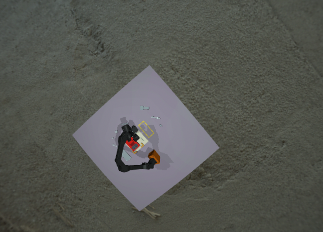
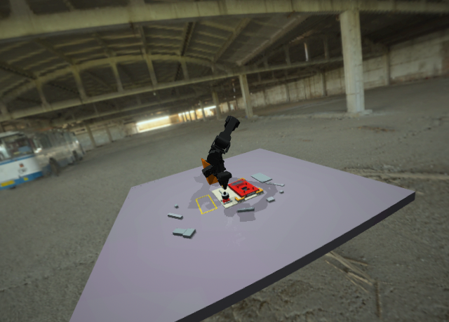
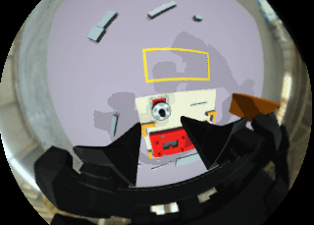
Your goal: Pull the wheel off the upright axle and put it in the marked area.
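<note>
Wheel (image 3: 160,109): one, on its upright axle at the cream end of the base plate (image 3: 196,102); round face and axis point straight up.
Gripper (image 2: 224,186): one, hanging just above the wheel, fingers partly spread, holding nothing.
Marked area (image 2: 205,204): one yellow rectangle, just beside the plate.
Red block (image 2: 244,186): one, on the plate's other end.
Grey scraps (image 2: 184,232): several scattered about; exact count unclear.

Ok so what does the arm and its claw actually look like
The arm is matt black all over, built of blocky, angular links, and mounted on an orange base. The claw has two black fingers that taper to wedge points. No cables, labels or markings show.
</note>
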Motion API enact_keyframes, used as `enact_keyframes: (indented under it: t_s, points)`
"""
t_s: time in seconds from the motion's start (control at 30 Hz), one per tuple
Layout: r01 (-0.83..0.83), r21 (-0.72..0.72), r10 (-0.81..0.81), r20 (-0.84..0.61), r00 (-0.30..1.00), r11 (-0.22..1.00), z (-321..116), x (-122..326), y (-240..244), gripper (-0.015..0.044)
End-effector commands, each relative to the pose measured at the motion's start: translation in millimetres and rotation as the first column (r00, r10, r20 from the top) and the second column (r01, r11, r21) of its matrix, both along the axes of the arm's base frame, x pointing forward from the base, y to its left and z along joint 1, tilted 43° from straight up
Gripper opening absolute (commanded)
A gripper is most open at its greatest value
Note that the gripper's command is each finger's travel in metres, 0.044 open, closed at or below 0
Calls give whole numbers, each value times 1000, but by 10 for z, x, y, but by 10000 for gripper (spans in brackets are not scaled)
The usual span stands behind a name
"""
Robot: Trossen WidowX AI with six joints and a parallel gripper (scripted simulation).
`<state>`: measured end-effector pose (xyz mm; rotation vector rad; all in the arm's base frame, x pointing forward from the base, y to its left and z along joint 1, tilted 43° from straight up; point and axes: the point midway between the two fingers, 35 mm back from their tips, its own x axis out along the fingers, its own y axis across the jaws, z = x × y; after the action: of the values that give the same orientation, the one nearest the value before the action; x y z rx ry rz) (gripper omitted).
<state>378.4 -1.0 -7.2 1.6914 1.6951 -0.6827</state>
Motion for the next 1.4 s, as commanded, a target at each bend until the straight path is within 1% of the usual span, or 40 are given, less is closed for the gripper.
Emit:
enact_keyframes:
  t_s: [0.0,0.13,0.3,0.4,0.7,0.9,1.37]
  points:
    - [-6,11,7,-23,1000,1000,-214,-38,214,300]
    - [-7,13,7,-23,1000,1000,-372,-53,364,300]
    - [-7,13,7,-23,1000,1000,-397,-59,389,300]
    - [-15,8,15,-20,1000,1000,-378,-48,371,221]
    - [-15,8,15,-20,1000,1000,-378,-48,371,161]
    - [-15,8,15,-20,1000,1000,-370,-47,364,4]
    - [-14,8,14,-21,1000,1000,-337,-46,331,0]
